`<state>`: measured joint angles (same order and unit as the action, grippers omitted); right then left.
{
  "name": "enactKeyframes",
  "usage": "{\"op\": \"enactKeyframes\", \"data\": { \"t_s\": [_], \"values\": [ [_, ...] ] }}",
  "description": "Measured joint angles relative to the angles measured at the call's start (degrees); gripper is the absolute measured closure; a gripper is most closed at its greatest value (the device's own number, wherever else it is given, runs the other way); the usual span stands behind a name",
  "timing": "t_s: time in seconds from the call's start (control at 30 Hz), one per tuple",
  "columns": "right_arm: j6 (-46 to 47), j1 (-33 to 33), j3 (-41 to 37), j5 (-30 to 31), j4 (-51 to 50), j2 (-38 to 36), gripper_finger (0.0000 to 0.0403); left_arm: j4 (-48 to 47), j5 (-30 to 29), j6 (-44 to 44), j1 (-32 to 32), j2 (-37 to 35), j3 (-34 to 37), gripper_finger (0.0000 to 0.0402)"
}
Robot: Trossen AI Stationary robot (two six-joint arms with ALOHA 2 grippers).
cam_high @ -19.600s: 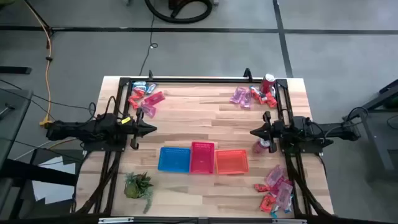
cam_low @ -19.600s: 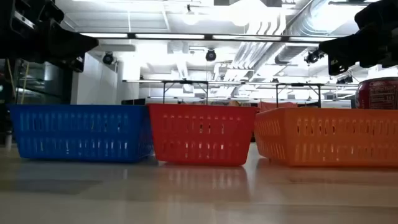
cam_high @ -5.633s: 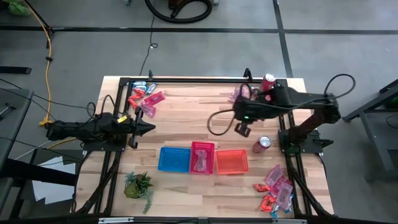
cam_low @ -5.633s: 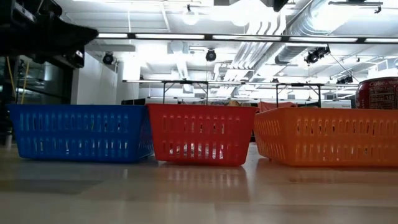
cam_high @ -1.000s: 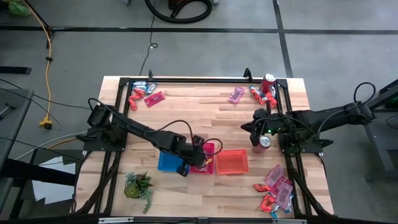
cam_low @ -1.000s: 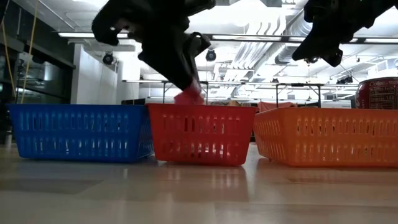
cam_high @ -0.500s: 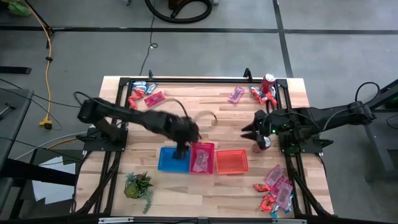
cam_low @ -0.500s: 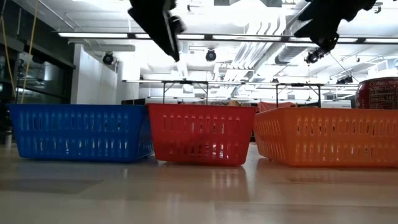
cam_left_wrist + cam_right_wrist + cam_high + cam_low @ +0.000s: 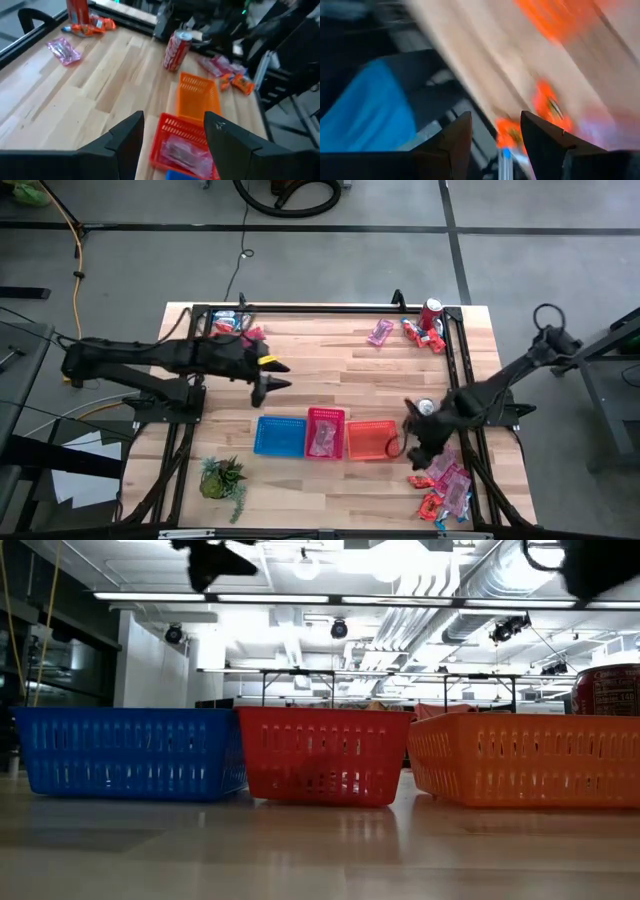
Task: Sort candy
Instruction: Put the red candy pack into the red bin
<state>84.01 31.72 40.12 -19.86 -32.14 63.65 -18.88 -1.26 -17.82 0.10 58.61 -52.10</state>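
Observation:
Three baskets stand in a row: blue (image 9: 280,436), red (image 9: 325,432) with a pink candy packet (image 9: 187,150) lying in it, and orange (image 9: 372,440). More candy lies in piles at the far left (image 9: 235,330), the far right (image 9: 385,332) and the near right (image 9: 443,480). My left gripper (image 9: 283,376) hangs open above the bare table, on the far side of the blue basket, with nothing between its fingers (image 9: 175,120). My right gripper (image 9: 408,448) is open and low, just right of the orange basket beside the near-right pile. Its blurred wrist view shows orange packets (image 9: 547,105) beyond the fingers.
A red soda can (image 9: 425,408) stands just beyond my right gripper and another can (image 9: 432,308) is at the far right corner. A green plant (image 9: 222,478) sits at the near left. Black frame rails (image 9: 320,308) run along the table's edges. Bare wood (image 9: 340,370) lies between the piles.
My left gripper has let go of a pink candy packet over the red basket, risen, and swung toward the table's far left. My right gripper has moved from beside the soda can toward the near edge and down, next to the near-right candy pile.

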Motion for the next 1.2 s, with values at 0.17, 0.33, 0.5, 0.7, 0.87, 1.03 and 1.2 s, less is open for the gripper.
{"op": "enactKeyframes", "data": {
  "t_s": [0.17,0.33,0.5,0.7,0.87,1.03,1.2],
  "values": [
    [24.8,6.6,0.0,4.9,-4.4,6.6,0.0238,-0.2,0.0,0.8,-0.3,-5.4,2.3,0.0206],
    [36.2,7.9,0.0,4.9,-8.6,10.1,0.0237,-1.0,0.1,4.2,-0.2,-7.9,2.7,0.0206],
    [45.7,8.2,-0.2,3.6,-14.2,12.4,0.0237,-0.9,0.1,4.9,-0.2,-8.0,2.7,0.0206],
    [48.5,8.5,-2.1,2.3,-14.8,13.5,0.0237,-0.9,0.0,4.9,-0.2,-8.0,2.7,0.0206],
    [48.6,8.5,-4.3,2.3,-13.1,13.5,0.0237,-0.9,0.0,5.0,-0.2,-8.0,2.7,0.0206],
    [48.2,8.5,-8.0,2.2,-6.6,13.6,0.0237,-0.9,-0.6,5.0,-0.2,-7.8,2.7,0.0206],
    [46.3,8.5,-9.8,1.6,-4.8,13.4,0.0245,-0.9,-1.4,4.6,-0.2,-7.9,2.7,0.0206]
  ]
}}
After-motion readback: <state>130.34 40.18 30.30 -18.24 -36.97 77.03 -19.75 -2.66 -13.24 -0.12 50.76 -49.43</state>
